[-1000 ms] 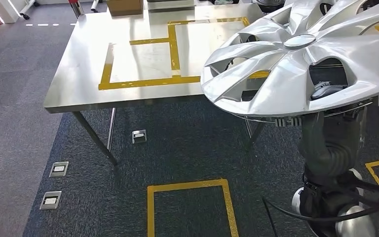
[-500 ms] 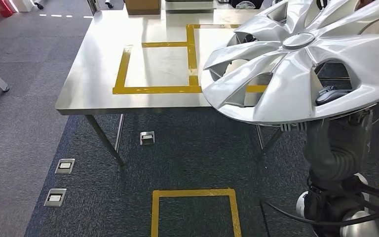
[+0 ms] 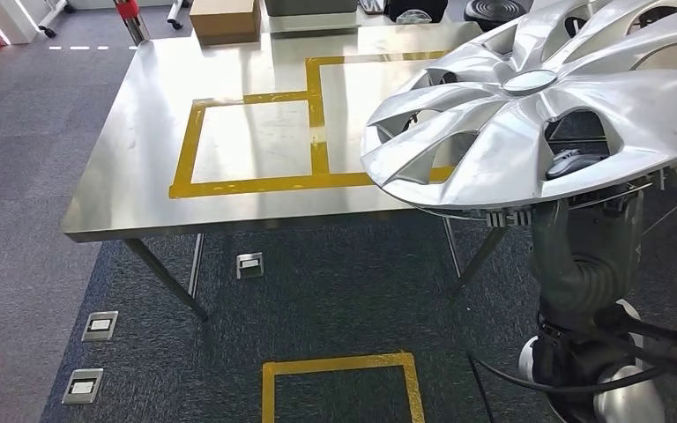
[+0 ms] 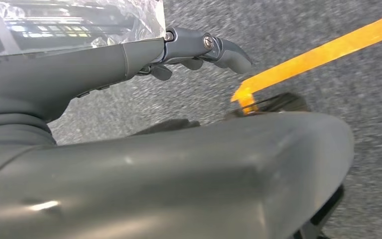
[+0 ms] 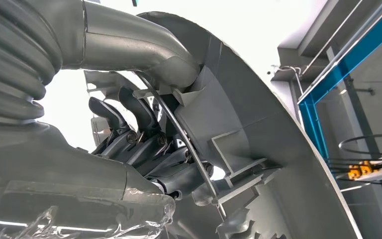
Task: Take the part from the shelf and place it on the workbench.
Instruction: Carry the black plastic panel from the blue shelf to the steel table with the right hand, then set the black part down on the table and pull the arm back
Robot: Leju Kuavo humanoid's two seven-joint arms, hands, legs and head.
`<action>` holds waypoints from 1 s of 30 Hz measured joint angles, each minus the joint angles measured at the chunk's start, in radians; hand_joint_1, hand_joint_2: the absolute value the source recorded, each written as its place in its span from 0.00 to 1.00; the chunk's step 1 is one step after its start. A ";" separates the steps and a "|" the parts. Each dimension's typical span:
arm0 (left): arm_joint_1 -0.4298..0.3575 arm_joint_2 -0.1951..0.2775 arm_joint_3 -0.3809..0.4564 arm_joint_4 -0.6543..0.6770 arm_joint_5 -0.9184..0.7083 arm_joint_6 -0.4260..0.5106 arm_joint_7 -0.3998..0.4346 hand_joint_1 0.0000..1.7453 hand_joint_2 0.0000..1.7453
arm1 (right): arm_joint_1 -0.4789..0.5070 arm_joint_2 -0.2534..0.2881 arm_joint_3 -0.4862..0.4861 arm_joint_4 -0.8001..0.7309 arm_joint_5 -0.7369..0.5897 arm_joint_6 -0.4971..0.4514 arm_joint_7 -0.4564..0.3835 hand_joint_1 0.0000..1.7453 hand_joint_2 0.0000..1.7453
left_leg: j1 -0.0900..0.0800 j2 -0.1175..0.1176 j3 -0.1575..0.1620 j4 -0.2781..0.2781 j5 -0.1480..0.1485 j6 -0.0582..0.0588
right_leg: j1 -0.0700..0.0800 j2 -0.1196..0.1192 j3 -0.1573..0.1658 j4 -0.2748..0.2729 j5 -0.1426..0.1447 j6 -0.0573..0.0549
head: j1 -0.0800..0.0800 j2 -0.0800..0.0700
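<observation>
A silver multi-spoke wheel cover [image 3: 529, 115] is held up, tilted, at the right of the head view, overlapping the workbench's right front corner. My right hand [image 3: 569, 161] grips it from beneath, a fingertip showing through one opening. In the right wrist view my right hand [image 5: 144, 144] has dark fingers hooked into the wheel cover's ribbed back [image 5: 258, 124] and the thumb against its rim. The steel workbench [image 3: 132, 167] carries yellow taped rectangles [image 3: 251, 185]. My left hand [image 4: 179, 50] hangs over the carpet, fingers apart, holding nothing.
A cardboard box [image 3: 223, 18] stands at the workbench's far edge, beside dark items. On the carpet lie a yellow taped square [image 3: 339, 363] and metal floor sockets [image 3: 100, 324]. My right arm [image 3: 582, 256] rises at the lower right.
The whole head view has shifted, so the camera moved; the workbench now sits further left and its front edge lower. The wheel cover stays in my right hand in the same pose.
</observation>
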 joint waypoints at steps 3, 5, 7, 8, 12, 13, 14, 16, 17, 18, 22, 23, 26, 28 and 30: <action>0.002 0.001 0.000 0.000 0.000 0.000 0.000 0.00 1.00 | -0.001 0.001 0.000 0.000 0.000 0.000 -0.001 1.00 1.00 | -0.013 0.003 0.012 -0.089 0.050 0.020 | 0.001 0.003 0.017 -0.002 -0.015 0.017 | -0.002 0.000; 0.002 0.000 0.000 0.000 0.000 0.000 0.000 0.00 1.00 | -0.002 0.001 0.000 -0.002 0.001 0.000 -0.001 1.00 1.00 | -0.012 0.002 0.028 -0.112 0.048 0.028 | 0.000 0.003 0.020 0.004 -0.019 0.029 | -0.004 0.000; -0.002 0.000 0.000 0.000 0.000 0.001 0.000 0.00 1.00 | -0.004 0.001 -0.001 -0.003 0.001 0.000 -0.001 1.00 1.00 | -0.006 0.000 0.046 -0.123 0.044 0.036 | -0.001 0.003 -0.003 0.057 -0.042 0.038 | 0.003 0.000; -0.005 0.000 0.000 0.000 0.000 0.002 -0.001 0.00 1.00 | -0.005 0.001 -0.001 -0.003 0.001 0.000 -0.001 1.00 1.00 | -0.005 -0.001 0.053 -0.125 0.041 0.040 | -0.002 0.004 -0.035 0.110 -0.066 0.041 | 0.007 0.000; -0.005 -0.001 0.000 0.000 0.000 0.001 -0.001 0.00 1.00 | -0.004 0.001 -0.001 -0.003 0.001 0.000 -0.001 1.00 1.00 | -0.006 -0.001 0.073 -0.123 0.017 0.044 | -0.002 0.004 -0.176 0.280 -0.092 0.049 | 0.019 0.000; -0.004 -0.001 0.000 0.000 0.000 0.001 -0.001 0.00 1.00 | -0.004 0.001 -0.001 -0.003 0.001 0.000 -0.001 1.00 1.00 | -0.006 -0.002 0.083 -0.123 0.009 0.043 | -0.002 0.004 -0.177 0.246 -0.049 0.047 | 0.022 0.000; -0.004 -0.001 0.000 0.000 0.000 0.001 -0.001 0.00 1.00 | -0.004 0.001 -0.001 -0.003 0.001 0.000 -0.001 1.00 1.00 | -0.006 -0.003 0.094 -0.122 0.000 0.041 | -0.002 0.004 -0.164 0.183 0.007 0.044 | 0.025 0.000; -0.005 -0.002 0.000 0.000 -0.001 0.002 0.000 0.00 1.00 | -0.005 0.002 -0.001 -0.002 0.001 0.000 -0.001 1.00 1.00 | -0.007 -0.005 0.110 -0.122 -0.014 0.033 | 0.003 0.003 -0.134 0.067 0.078 0.035 | 0.029 0.000; -0.004 -0.002 0.001 0.000 -0.001 0.002 0.000 0.00 1.00 | -0.005 0.002 -0.001 -0.002 0.001 0.000 -0.002 1.00 1.00 | -0.007 -0.005 0.112 -0.123 -0.020 0.027 | 0.007 0.003 -0.126 0.035 0.088 0.030 | 0.031 0.000; -0.004 -0.003 0.001 0.000 -0.001 0.003 0.001 0.00 1.00 | -0.005 0.002 -0.001 -0.002 0.001 0.001 -0.002 1.00 1.00 | -0.007 -0.005 0.112 -0.123 -0.023 0.021 | 0.010 0.003 -0.124 0.023 0.081 0.024 | 0.031 0.000; -0.007 -0.002 0.000 0.000 -0.002 0.004 0.003 0.00 1.00 | -0.005 0.002 -0.002 -0.003 0.001 0.001 -0.003 1.00 1.00 | -0.010 -0.002 0.106 -0.092 -0.051 0.000 | -0.001 0.002 -0.094 -0.007 0.072 0.006 | 0.025 0.000; -0.008 -0.002 0.000 0.000 -0.002 0.004 0.003 0.00 1.00 | -0.005 0.002 -0.002 -0.003 0.001 0.001 -0.003 1.00 1.00 | -0.008 -0.001 0.083 -0.046 -0.073 -0.005 | -0.004 0.000 -0.084 -0.011 0.069 0.003 | 0.020 0.000; -0.006 -0.002 0.000 0.000 -0.004 0.004 0.004 0.00 1.00 | -0.003 0.003 -0.001 -0.002 0.001 0.000 -0.003 1.00 1.00 | 0.001 0.000 -0.014 0.131 -0.131 -0.017 | -0.005 0.000 -0.065 -0.013 0.055 0.000 | 0.007 0.000; -0.004 -0.001 0.000 0.000 -0.008 0.004 0.005 0.00 1.00 | -0.003 0.003 -0.001 -0.001 0.000 0.000 -0.003 1.00 1.00 | 0.005 0.001 -0.034 0.125 -0.087 -0.022 | -0.006 0.003 -0.049 -0.011 0.042 0.003 | 0.003 0.000; -0.005 0.000 0.000 0.000 -0.013 0.004 0.006 0.00 1.00 | -0.003 0.003 -0.001 -0.001 0.000 0.000 -0.003 1.00 1.00 | 0.006 0.002 -0.004 0.011 0.007 -0.023 | -0.007 0.004 -0.029 -0.010 0.028 0.009 | 0.001 0.000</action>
